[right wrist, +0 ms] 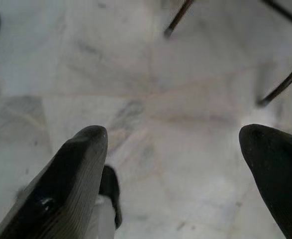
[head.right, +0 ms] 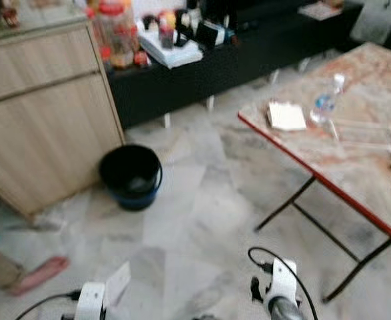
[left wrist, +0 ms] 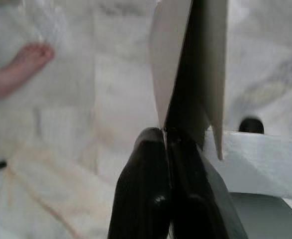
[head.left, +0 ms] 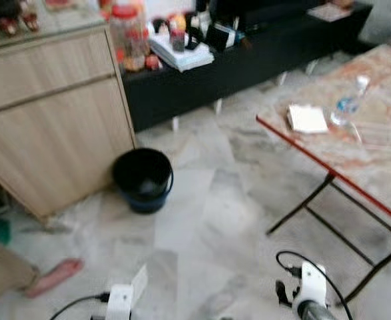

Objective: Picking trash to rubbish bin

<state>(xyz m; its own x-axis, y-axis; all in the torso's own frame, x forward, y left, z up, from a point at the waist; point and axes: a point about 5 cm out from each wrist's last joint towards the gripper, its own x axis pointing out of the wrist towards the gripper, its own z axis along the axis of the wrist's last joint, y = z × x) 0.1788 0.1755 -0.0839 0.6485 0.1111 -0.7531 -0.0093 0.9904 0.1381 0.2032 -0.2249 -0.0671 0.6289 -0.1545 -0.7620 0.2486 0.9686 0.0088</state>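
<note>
A white folded paper card (left wrist: 185, 64) is pinched in the left gripper (left wrist: 168, 137), high over the marble floor; carrying step. Next: reach the round black plastic bin (head.left: 142, 179) ahead. Right gripper (right wrist: 173, 137) gapes empty

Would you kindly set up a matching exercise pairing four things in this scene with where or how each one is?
Things:
1. black bin
2. plastic bottle
3. piece of paper
4. right hand

Places or states:
A. standing on the folding table
B. open, above the marble floor
C. on the floor beside the wooden cabinet
D. pinched in the shut left hand

Pairs: 1-C, 2-A, 3-D, 4-B
</note>
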